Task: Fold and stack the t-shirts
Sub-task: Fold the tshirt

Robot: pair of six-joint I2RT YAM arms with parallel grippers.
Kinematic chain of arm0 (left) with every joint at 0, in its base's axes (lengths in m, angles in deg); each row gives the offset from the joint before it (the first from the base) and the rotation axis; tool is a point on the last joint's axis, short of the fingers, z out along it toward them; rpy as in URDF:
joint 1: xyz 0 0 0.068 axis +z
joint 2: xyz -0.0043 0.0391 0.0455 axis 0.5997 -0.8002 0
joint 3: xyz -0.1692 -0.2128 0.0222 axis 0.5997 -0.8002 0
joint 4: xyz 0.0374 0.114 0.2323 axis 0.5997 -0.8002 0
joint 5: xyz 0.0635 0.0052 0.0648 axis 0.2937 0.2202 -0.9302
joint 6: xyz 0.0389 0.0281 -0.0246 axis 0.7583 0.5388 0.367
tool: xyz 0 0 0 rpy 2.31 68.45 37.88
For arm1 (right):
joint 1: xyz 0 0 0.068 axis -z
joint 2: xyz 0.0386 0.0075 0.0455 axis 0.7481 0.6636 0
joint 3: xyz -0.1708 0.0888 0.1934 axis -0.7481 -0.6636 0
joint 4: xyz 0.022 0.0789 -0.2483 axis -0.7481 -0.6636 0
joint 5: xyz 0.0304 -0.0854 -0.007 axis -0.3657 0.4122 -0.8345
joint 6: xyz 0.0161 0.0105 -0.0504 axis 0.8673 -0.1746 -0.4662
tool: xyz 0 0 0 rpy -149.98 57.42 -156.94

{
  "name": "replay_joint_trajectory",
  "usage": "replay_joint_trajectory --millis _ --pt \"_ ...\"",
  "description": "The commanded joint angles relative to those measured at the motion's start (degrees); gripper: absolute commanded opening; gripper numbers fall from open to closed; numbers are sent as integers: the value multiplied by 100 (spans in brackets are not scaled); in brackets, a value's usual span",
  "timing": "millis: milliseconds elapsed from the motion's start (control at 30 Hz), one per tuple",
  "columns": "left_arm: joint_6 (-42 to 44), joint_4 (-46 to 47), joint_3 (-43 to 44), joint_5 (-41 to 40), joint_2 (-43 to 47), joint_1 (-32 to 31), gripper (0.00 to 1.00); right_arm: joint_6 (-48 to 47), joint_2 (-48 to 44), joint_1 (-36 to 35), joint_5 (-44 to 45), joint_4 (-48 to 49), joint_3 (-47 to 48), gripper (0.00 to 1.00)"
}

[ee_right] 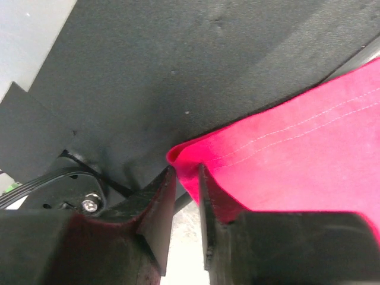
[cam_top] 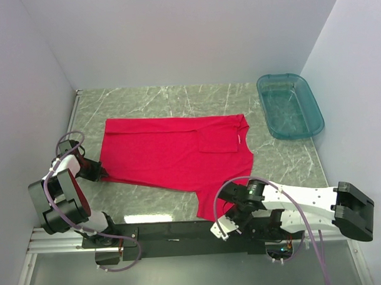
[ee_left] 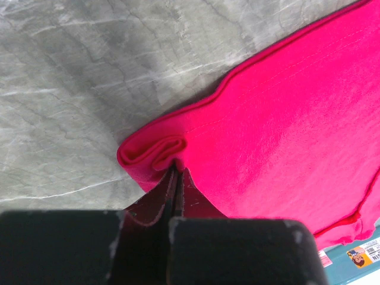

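One red t-shirt (cam_top: 166, 153) lies spread on the marble table (cam_top: 285, 161), its neck towards the right and one part folded over. Its near right hem hangs over the table's front edge. My left gripper (cam_top: 99, 172) is at the shirt's near left corner. In the left wrist view it (ee_left: 175, 165) is shut on a bunched fold of the red cloth (ee_left: 285, 136). My right gripper (cam_top: 220, 229) is low at the front edge over the sleeve's end. In the right wrist view its jaws (ee_right: 187, 172) stand slightly apart, with the cloth corner (ee_right: 297, 154) between the tips.
A teal see-through tub (cam_top: 289, 104) stands at the far right of the table, beside the shirt's neck. The black base rail (cam_top: 175, 230) runs along the front edge under the right gripper. White walls close in the left, back and right.
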Motion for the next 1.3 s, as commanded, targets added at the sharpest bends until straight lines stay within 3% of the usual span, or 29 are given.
replay_joint_trajectory --millis 0,200,433,600,900,1267 --pt "132 75 -32 62 -40 32 1 164 128 -66 155 300 -17 25" --pt "141 84 -41 97 -40 23 0 480 -336 -49 489 300 53 0" --pt "141 84 -41 132 -23 32 0 981 -1339 48 1279 -16 563 0" --pt "141 49 -6 124 -14 41 0 1289 -1673 522 1930 572 608 0" --pt "141 14 64 115 -40 32 0 1167 -2358 1225 1896 714 748 0" --pt "141 14 64 71 -93 32 0 1149 -2552 1297 1632 450 1081 0"
